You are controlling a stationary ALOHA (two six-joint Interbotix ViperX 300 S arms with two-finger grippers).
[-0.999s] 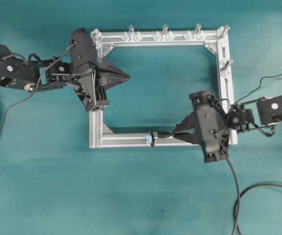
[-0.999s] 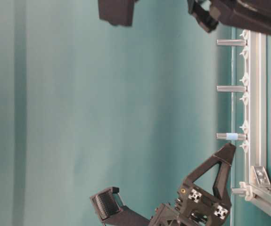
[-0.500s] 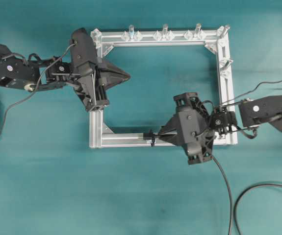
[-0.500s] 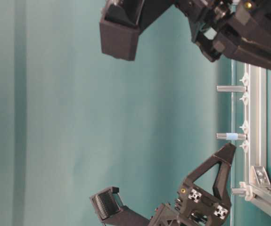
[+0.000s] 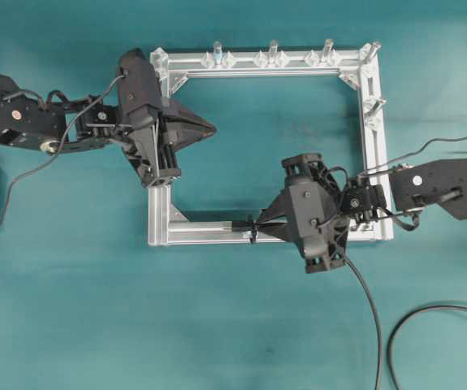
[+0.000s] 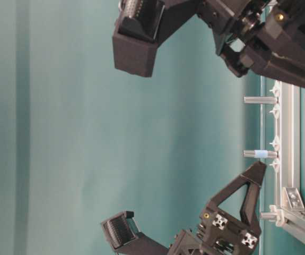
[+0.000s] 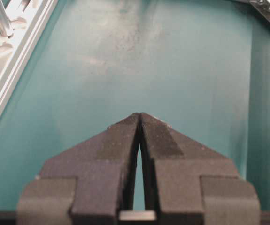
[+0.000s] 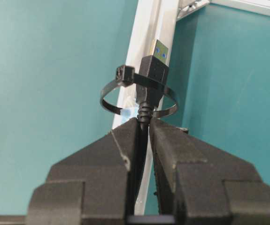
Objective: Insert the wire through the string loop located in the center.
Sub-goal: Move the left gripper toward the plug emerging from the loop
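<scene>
Your R gripper (image 8: 144,123) pinches the wire (image 8: 146,110) just behind its plug, which sits inside the string loop (image 8: 109,89) on the alu bar (image 8: 146,42), axis pointing straight ahead. L gripper (image 7: 140,117) shut, empty, well apart.

Matt teal desk (image 5: 71,309) with faint scuffing, brushed silver aluminium frame (image 5: 377,154), grainy matt black plastic right hand (image 8: 144,123), smooth black rubbery wire (image 8: 146,110) with shiny metal plug tip, thin glossy black plastic string loop (image 8: 110,93)
</scene>
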